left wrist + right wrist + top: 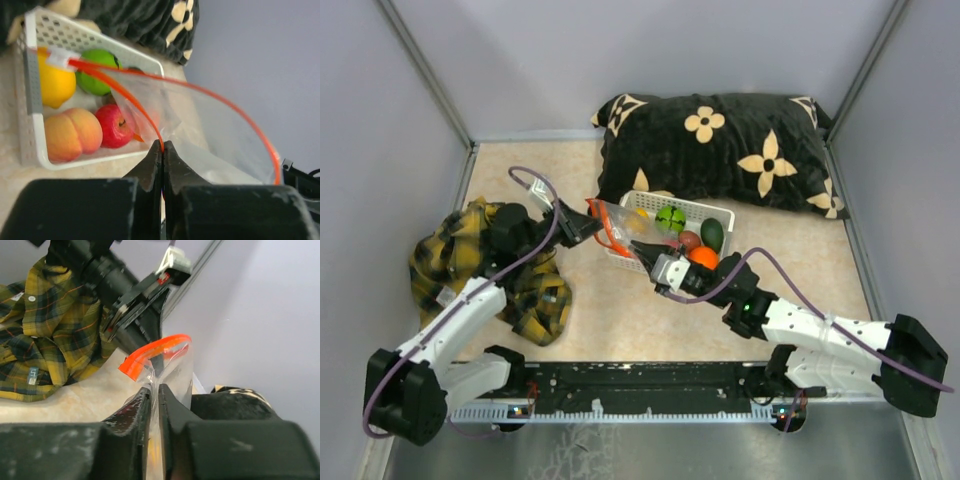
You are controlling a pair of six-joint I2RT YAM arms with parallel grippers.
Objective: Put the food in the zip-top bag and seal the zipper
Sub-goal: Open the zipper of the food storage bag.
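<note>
Your L gripper (162, 146) is pinched tight on one lip of the zipper (225, 102), at the basket's (30, 95) left end. Your R gripper (152, 390) is closed on the clear plastic of the bag (620, 228), at the basket's near-left corner. The bag hangs between the two, over the basket's left end.

Zipper's long axis runs approx along the basket's short left side, far to near. Its two lips bow apart, so the mouth is open, w/ a white tab (60, 56) at the far end.

Fruit sits in the basket:
- yellow (55, 82)
- striped green (670, 218)
- peach (70, 132)
- red (114, 125)
- brown (689, 240)
- dark green (712, 233)
- orange (702, 257)

Left of the basket is a plaid shirt (450, 250); its small tag (32, 375) is too blurred to read. Behind the basket is a black flower-print pillow (720, 145).
</note>
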